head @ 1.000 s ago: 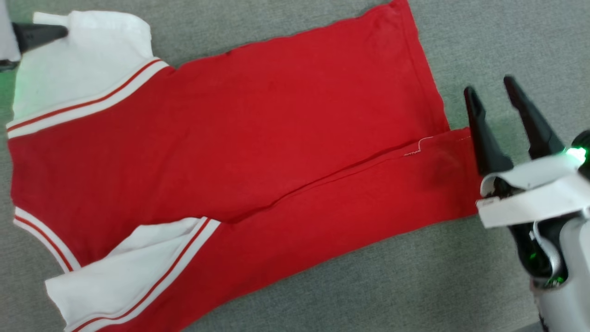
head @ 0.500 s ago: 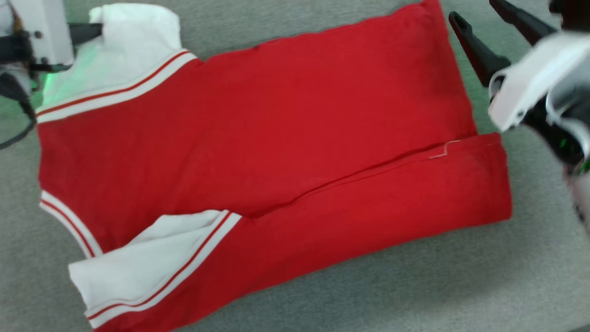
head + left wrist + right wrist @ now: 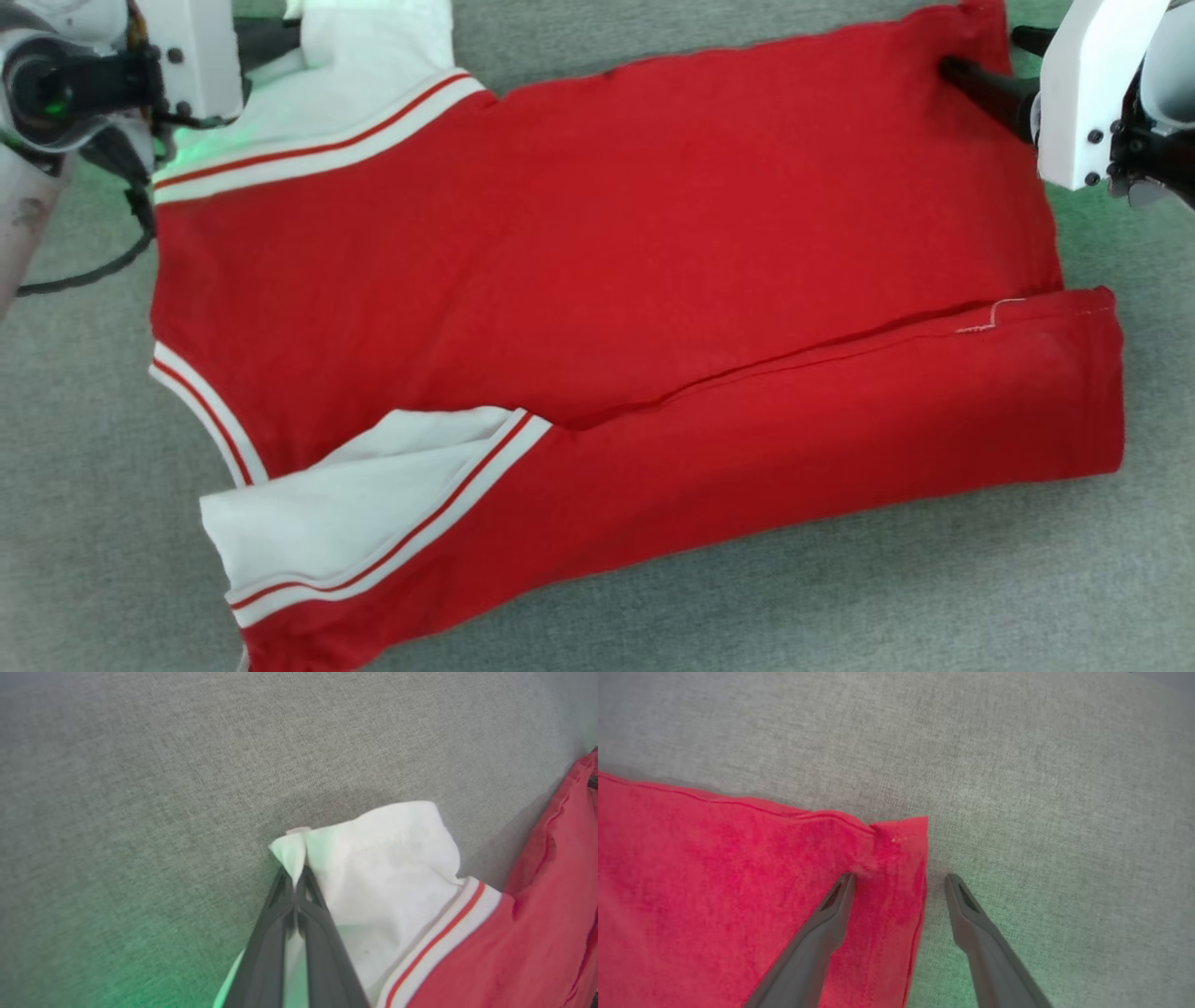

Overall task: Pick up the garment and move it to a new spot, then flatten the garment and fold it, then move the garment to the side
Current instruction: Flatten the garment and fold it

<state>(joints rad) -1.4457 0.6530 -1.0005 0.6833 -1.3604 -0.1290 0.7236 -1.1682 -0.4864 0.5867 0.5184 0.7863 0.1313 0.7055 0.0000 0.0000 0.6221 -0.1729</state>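
Note:
The garment (image 3: 597, 233) lies spread on the grey surface, red body with white sleeves and striped trim, its near side folded over onto the body. My left gripper (image 3: 291, 39) is at the far left sleeve. In the left wrist view it (image 3: 295, 877) is shut on the corner of the white sleeve (image 3: 387, 858), which is pinched into a small peak. My right gripper (image 3: 980, 51) is at the far hem corner. In the right wrist view it (image 3: 900, 877) is open: one finger rests on the red cloth (image 3: 714, 868) and the other on the grey surface just past the hem edge.
Grey woven fabric (image 3: 840, 607) covers the whole work surface around the garment. A black cable (image 3: 93, 271) loops from the left arm, beside the shirt's left edge.
The head camera has shifted. My left gripper has shut on the white sleeve corner. My right gripper has moved from beside the hem's middle to its far corner, still open.

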